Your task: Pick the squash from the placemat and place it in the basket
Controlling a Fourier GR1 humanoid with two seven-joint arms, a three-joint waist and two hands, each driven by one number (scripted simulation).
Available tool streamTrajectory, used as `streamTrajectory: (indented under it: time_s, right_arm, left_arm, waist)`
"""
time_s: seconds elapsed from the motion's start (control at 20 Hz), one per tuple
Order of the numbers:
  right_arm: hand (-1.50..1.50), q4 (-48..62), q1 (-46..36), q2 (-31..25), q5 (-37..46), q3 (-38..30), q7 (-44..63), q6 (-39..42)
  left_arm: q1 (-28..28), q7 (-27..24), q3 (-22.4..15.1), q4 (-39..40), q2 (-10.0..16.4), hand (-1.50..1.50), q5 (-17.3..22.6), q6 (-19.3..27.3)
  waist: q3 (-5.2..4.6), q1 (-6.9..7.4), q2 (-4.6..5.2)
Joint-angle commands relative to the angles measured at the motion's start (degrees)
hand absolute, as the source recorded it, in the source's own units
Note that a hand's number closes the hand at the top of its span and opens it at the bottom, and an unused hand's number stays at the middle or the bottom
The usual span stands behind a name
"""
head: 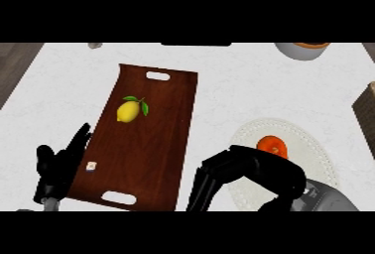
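Note:
An orange squash [272, 146] lies on a round white placemat [307, 139] at the right of the counter. My right hand [253, 171] arches over the placemat's near left part, just in front of the squash and hiding its lower edge. Its fingers [206, 187] hang down relaxed and open, with nothing in them. A brown woven object [364, 115], which may be the basket, is cut off by the right edge. My left hand [62, 163] rests open, fingers up, at the lower left.
A long brown wooden tray [157, 149] with cut-out handles fills the middle, carrying a yellow lemon [129, 111] and a small white cube [91, 166]. A pale bowl [302, 49] with something orange inside stands at the back right.

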Motion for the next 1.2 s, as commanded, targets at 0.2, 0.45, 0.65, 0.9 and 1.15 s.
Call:
streamTrajectory:
  time_s: [0.2,0.45,0.65,0.9,1.15]
  right_arm:
    - [-1.50,-7.16,-5.76,-12.58,19.06,-6.01,0.67,0.03]
    - [-1.50,-7.45,-15.11,-22.05,20.24,-14.41,5.35,4.76]
    - [-1.50,-2.16,-21.39,-29.41,17.75,-19.79,3.41,13.12]
    - [-1.50,2.06,-26.36,-37.88,14.58,-20.93,0.88,26.37]
    - [-1.50,6.36,-30.15,-44.26,19.51,-20.21,-5.29,37.44]
  left_arm:
    - [4.39,4.52,-0.44,2.35,-1.37,0.00,1.65,0.53]
    - [7.15,2.61,-0.46,2.01,-1.42,0.00,1.05,0.10]
    - [5.81,4.44,-0.61,1.31,-1.12,0.00,0.61,-0.16]
    - [5.02,5.41,0.29,1.54,-0.77,0.00,0.58,-0.43]
    - [3.26,6.86,0.17,1.56,-1.20,0.00,0.63,-1.22]
  waist:
    - [-0.80,-3.31,-0.44]
    - [-0.94,-1.89,-0.17]
    - [-0.89,-1.21,0.27]
    - [-0.87,-1.35,0.27]
    - [-0.80,-0.75,0.76]
